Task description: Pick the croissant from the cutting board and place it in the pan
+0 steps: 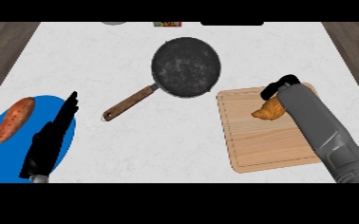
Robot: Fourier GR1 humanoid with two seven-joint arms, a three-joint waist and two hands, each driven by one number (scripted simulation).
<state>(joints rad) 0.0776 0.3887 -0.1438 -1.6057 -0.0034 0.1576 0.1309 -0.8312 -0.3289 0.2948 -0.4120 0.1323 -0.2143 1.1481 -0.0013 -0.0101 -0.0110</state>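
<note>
A golden-brown croissant [268,111] lies on the wooden cutting board [259,142] at the right. My right hand [278,86] comes in over the board, its fingers curled down around the croissant's far end and partly hidden by the grey forearm. The dark round pan [186,67] sits in the middle of the counter, its brown handle [129,103] pointing toward the lower left. My left hand [54,132] rests open at the lower left, fingers straight and pointing up, over a blue plate.
The blue plate [64,146] at the left edge carries a reddish sweet potato [15,118]. Small objects sit at the counter's far edge [167,24]. Bare white counter lies between the pan handle and the cutting board.
</note>
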